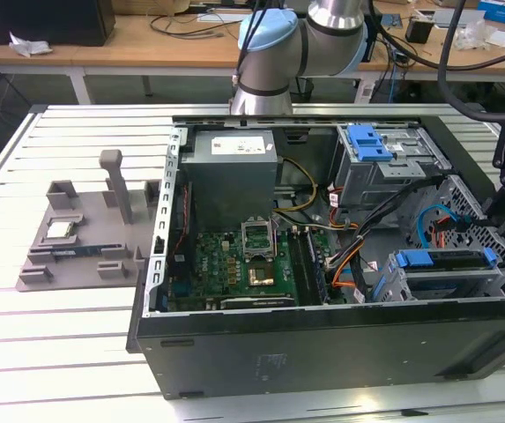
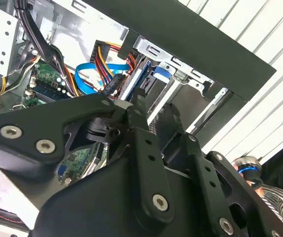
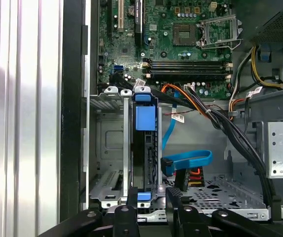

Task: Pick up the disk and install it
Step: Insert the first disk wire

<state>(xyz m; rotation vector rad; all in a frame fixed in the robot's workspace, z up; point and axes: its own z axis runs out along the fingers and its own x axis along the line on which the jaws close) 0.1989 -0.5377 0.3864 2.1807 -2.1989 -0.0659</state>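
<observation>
The disk [image 3: 145, 148] sits edgewise in the drive cage [image 3: 112, 143], beside a blue SATA cable [image 3: 190, 160]. The gripper [image 3: 153, 202] hovers just above it, fingers parted and empty.

Exterior view: high, angled down, mid-distance, whole open black computer case [image 1: 323, 344]. Both wrist views: close, looking into same case past black gripper linkage, sharing blue-railed drive cage [image 3: 145, 148].

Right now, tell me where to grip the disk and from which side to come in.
Probably by its two broad flat faces, just under the exposed blue-railed edge, coming straight in through the open side of the case. The disk stands on edge in the drive cage, whose metal walls cover the rest.
</observation>
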